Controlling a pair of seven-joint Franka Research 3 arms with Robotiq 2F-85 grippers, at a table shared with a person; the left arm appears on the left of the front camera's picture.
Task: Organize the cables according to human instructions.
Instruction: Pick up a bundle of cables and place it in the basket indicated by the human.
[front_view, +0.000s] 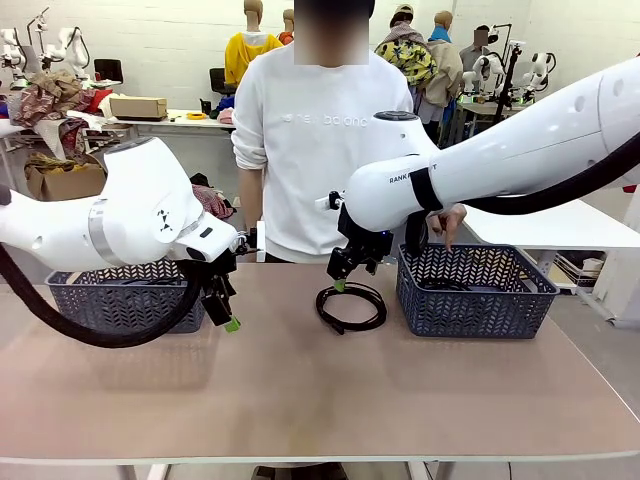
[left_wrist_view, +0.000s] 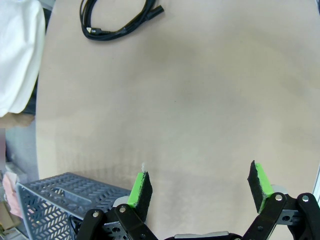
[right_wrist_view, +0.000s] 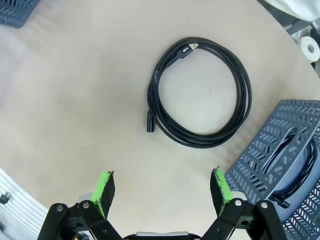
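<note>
Behind the big tan table (front_view: 300, 400) is a busy workroom, and a person in a white top (front_view: 320, 130) stands at the far side. Two dark baskets sit on the table, the left basket (front_view: 90, 300) and the right basket (front_view: 470, 295). The person's hand (front_view: 447, 222) points down over the right basket, which has a cable (right_wrist_view: 292, 170) inside. One coiled black cable (front_view: 351, 306) lies just left of it. The right gripper (front_view: 341, 272) hangs above that coil, jaws wide and holding nothing. The left gripper (front_view: 222, 310) hangs near the left basket, jaws wide too.
</note>
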